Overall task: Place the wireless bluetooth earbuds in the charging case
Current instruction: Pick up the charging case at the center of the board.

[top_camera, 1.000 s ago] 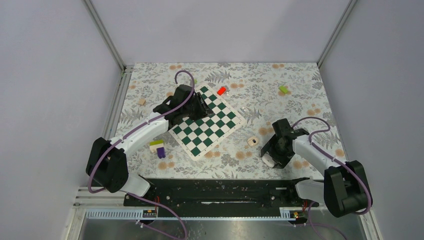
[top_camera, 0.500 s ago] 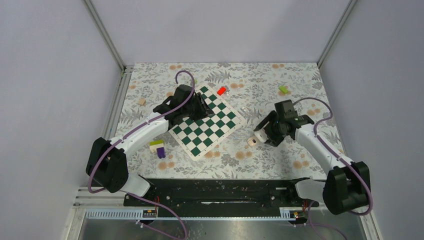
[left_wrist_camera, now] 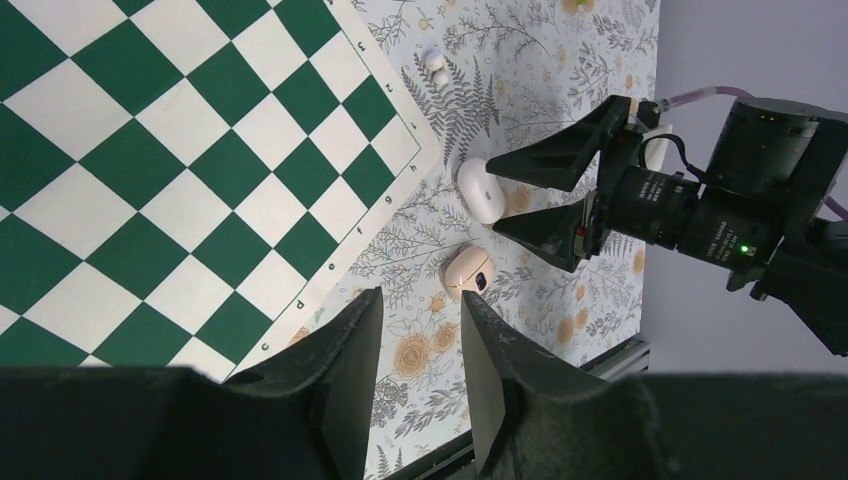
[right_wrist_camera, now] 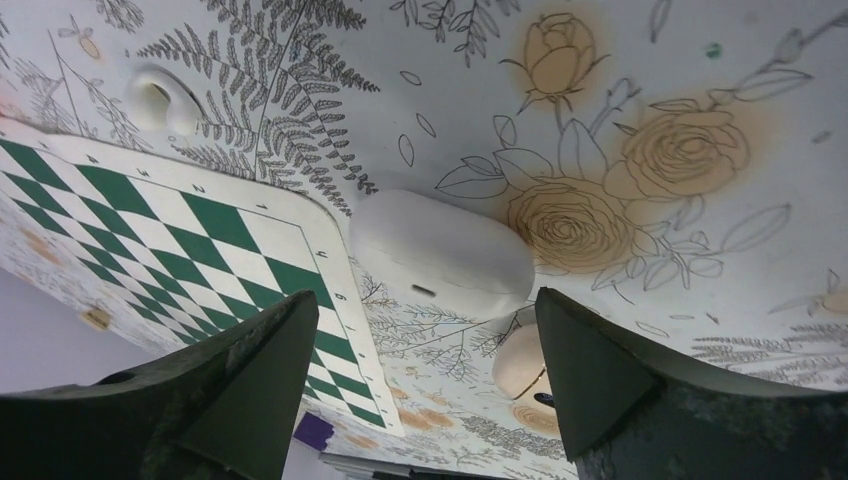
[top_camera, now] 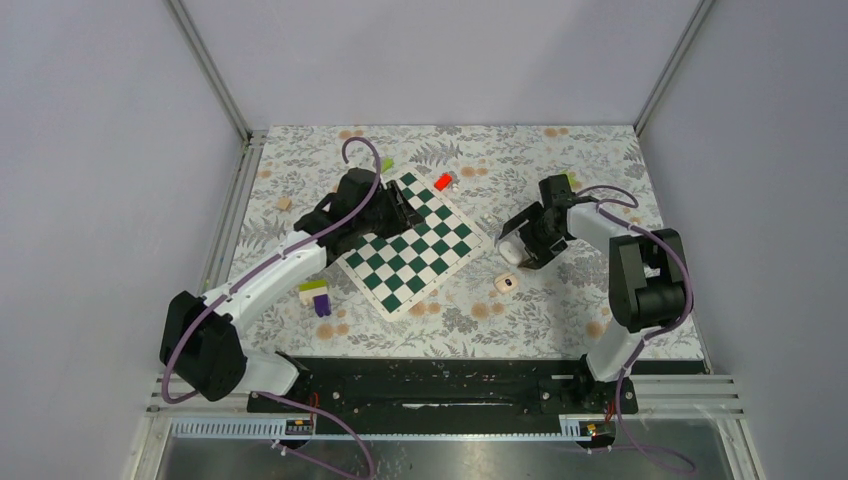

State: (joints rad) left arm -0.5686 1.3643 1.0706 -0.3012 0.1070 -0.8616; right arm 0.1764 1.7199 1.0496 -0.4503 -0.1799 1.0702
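Note:
The beige charging case (top_camera: 506,283) lies on the floral mat with its dark hollow showing, and it also appears in the left wrist view (left_wrist_camera: 468,272) and the right wrist view (right_wrist_camera: 520,365). Just beyond it lies a white oval earbud piece (top_camera: 510,248) (right_wrist_camera: 440,255) by the chessboard's corner. My right gripper (top_camera: 516,240) (right_wrist_camera: 428,298) is open, its fingers standing on either side of that piece without touching it. A smaller white earbud (left_wrist_camera: 435,62) (right_wrist_camera: 160,98) rests further back along the board's edge. My left gripper (top_camera: 400,208) (left_wrist_camera: 418,300) hovers over the chessboard, open and empty.
The green-and-white chessboard (top_camera: 415,245) lies mid-table. A purple and yellow-green block stack (top_camera: 318,296) sits to its near left. A red block (top_camera: 443,181), a green block (top_camera: 567,179) and a small tan block (top_camera: 284,203) lie towards the back. Grey walls enclose the mat.
My right gripper carried the white oval piece from the near right up to the board's corner, set it down and opened. The left arm rose slightly.

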